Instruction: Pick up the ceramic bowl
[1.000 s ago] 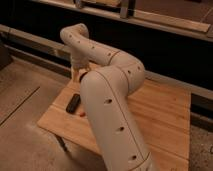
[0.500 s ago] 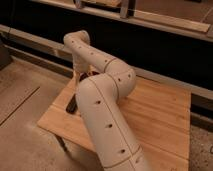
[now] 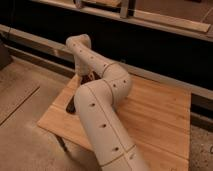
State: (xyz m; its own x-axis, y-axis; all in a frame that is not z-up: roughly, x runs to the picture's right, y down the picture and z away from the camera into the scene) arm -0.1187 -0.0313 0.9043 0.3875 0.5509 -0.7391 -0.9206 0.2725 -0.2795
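My white arm reaches from the lower middle of the camera view, bends at the elbow and turns back left over the wooden table. The gripper hangs below the wrist at the table's far left part, close above the surface. A small dark reddish patch shows right beside it. It may be the ceramic bowl, but the arm hides most of it. I cannot tell whether the gripper touches it.
A dark flat object lies near the table's left edge, partly behind my forearm. A dark wall with a pale ledge runs behind the table. Speckled floor lies to the left.
The arm has folded further: the elbow shifted slightly left and lower in the view, and the wrist with the gripper came down towards the table's far left part.
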